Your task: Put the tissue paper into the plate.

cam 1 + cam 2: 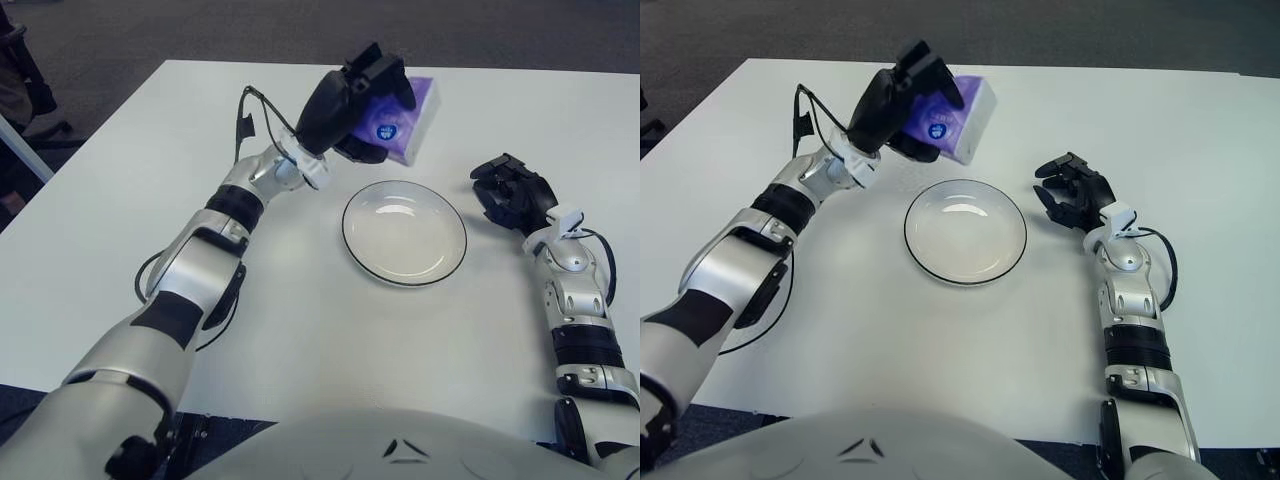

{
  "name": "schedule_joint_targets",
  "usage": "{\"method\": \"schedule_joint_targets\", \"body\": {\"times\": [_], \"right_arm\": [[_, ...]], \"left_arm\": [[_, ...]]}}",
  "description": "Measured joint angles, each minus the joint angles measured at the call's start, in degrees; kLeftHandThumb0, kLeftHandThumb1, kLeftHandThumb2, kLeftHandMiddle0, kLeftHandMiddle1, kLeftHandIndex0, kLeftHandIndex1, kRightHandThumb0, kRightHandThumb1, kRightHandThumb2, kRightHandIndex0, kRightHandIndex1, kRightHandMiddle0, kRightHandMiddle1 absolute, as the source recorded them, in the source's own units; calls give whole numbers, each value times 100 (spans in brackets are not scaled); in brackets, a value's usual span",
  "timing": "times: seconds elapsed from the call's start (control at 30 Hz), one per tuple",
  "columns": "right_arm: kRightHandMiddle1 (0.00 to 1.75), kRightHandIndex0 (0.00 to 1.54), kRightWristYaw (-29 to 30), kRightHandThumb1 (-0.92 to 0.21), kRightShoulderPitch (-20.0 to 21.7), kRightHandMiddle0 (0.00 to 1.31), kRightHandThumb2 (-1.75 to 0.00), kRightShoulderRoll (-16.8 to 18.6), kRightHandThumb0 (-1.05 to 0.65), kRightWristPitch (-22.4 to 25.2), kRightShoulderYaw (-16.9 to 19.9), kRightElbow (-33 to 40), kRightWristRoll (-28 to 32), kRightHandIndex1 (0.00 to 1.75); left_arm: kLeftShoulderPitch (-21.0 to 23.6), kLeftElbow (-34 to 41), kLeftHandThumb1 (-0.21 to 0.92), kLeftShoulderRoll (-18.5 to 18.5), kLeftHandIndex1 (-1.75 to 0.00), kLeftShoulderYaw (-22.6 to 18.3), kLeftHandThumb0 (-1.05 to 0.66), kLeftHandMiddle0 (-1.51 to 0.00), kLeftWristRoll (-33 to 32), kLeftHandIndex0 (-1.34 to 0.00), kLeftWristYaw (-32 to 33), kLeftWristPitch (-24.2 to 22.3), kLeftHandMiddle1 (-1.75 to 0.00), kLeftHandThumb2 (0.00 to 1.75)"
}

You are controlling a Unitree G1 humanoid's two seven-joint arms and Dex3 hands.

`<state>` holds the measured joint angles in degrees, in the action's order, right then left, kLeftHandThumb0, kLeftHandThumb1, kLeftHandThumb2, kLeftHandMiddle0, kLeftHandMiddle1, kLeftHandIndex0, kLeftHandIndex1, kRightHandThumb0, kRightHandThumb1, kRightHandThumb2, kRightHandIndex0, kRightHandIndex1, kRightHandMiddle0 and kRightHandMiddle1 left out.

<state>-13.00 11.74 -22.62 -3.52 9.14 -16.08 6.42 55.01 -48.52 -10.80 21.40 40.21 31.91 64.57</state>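
One tissue pack (pixel 408 128) | gripped in left robot hand (pixel 352 100) | above plate (pixel 404 232) rim

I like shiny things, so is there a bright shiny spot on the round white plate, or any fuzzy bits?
Left eye view: the round white plate with a dark rim shows a pale glare streak near its far edge. Right eye view: the same streak appears; the purple tissue pack, held above the table in the left hand, looks sharp. The right hand shows right of the plate.
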Motion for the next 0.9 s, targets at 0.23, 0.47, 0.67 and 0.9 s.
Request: {"method": "schedule_joint_targets", "body": {"times": [0.23, 0.47, 0.67, 0.9], "right_arm": [[130, 59, -3, -74, 4, 45, -53, 0, -1, 0, -1, -2, 0, 146], [127, 58, -6, -79, 14, 45, -44, 0, -1, 0, -1, -18, 0, 145], [125, 57, -25, -87, 33, 44, -31, 0, -1, -24, -3, -56, 0, 144], [125, 57, -64, -88, 45, 43, -28, -4, -1, -114, -2, -122, 0, 143]], "left_arm": [[-484, 610, 42, 90, -174, 182, 38, -52, 417, -57, -21, 50, -175, 117], [-678, 663, 45, 106, -175, 388, 42, -50, 116, -61, -720, 380, -175, 114], [-707, 503, 46, 99, -175, 518, 42, -49, -561, -62, -1615, 497, -175, 112], [-866, 473, 54, 107, -175, 648, 40, -45, -1178, -54, -2701, 298, -173, 101]]}}
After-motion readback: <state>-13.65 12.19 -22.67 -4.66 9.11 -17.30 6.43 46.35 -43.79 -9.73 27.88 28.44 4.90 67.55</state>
